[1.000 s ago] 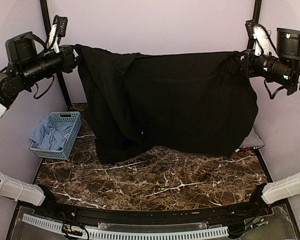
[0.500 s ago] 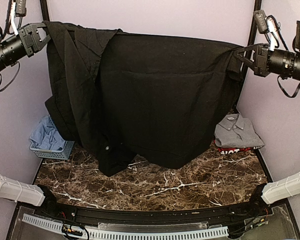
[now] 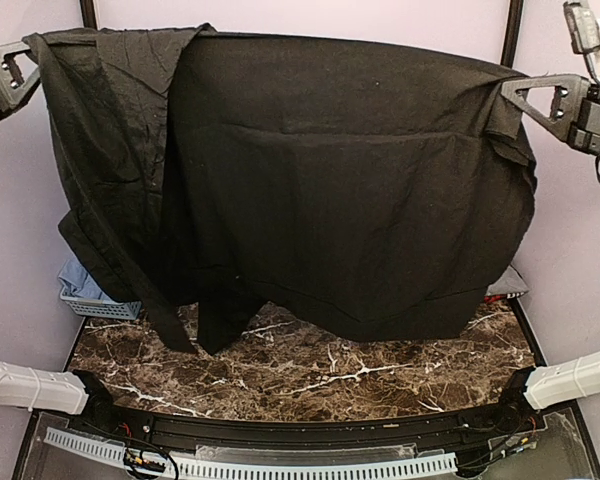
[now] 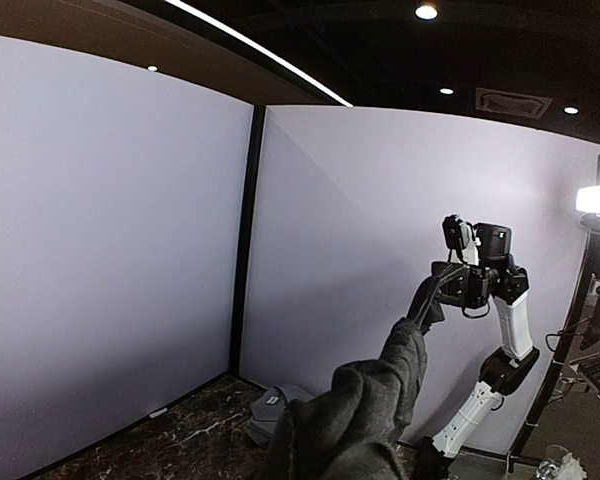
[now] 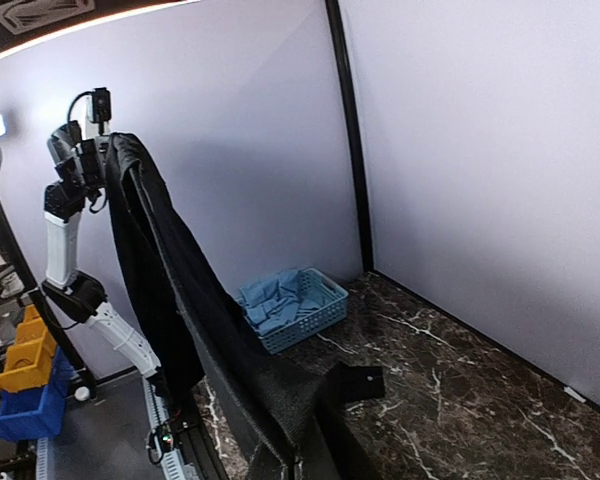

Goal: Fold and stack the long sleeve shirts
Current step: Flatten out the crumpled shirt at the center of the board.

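- Both claws are clamped tight on cloth: the left gripper (image 3: 28, 55) and the right gripper (image 3: 515, 92) each pinch a top corner of the black shirt (image 3: 350, 200).
- The shirt hangs spread wide between them, over the table (image 3: 330, 375).
- To my eye, folding hasn't begun and stacking is left.
- I can read no writing.

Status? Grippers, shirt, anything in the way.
Jaws shut: left gripper, right gripper each hold black shirt at a top corner. Hangs spread between them. Partly hidden behind: basket left, grey shirt right.
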Robot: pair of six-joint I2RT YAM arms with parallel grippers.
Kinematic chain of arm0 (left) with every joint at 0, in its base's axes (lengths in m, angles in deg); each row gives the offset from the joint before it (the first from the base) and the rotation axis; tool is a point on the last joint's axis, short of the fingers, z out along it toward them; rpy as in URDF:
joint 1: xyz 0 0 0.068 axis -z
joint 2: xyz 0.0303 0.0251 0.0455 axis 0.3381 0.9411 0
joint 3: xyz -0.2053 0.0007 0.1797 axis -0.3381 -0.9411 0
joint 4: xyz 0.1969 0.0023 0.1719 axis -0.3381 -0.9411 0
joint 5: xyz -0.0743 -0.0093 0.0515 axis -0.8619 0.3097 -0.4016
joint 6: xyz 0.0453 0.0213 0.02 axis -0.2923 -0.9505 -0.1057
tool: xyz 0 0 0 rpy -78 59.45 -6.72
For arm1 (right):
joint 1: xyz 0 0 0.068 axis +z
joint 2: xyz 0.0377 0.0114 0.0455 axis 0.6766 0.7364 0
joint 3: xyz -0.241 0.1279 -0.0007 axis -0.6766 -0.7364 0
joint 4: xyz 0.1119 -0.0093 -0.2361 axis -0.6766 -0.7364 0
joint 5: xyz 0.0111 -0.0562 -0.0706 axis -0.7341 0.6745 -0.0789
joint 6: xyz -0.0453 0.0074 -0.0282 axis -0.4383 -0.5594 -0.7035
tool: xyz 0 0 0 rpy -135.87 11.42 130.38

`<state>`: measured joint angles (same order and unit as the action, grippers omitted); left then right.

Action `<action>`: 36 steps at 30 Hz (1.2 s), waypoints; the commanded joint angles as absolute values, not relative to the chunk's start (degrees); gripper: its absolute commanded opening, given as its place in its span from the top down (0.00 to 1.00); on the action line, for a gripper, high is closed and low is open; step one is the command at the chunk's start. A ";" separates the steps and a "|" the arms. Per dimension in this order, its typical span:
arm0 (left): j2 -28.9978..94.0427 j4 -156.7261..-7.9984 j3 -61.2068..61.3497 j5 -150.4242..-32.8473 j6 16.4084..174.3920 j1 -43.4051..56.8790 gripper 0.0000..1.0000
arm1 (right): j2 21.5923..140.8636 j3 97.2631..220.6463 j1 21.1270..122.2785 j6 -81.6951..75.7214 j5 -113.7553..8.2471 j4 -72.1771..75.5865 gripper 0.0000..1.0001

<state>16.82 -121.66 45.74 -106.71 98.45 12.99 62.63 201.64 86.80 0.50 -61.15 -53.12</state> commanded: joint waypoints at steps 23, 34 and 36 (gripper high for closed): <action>46.81 -121.09 62.92 -71.04 90.68 6.71 1.00 | 77.41 209.49 83.35 -0.01 -17.55 -48.38 1.00; 36.31 -118.54 49.62 -87.99 92.45 3.62 1.00 | 75.87 205.34 82.13 0.75 -39.52 -48.26 1.00; 31.31 -117.44 44.23 -93.03 92.53 3.62 1.00 | 73.63 200.76 82.13 1.64 -47.63 -47.98 1.00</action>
<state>41.28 -121.85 51.58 -84.19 92.01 4.27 78.23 205.97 82.56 0.44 -33.41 -50.76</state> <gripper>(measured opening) 0.004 0.004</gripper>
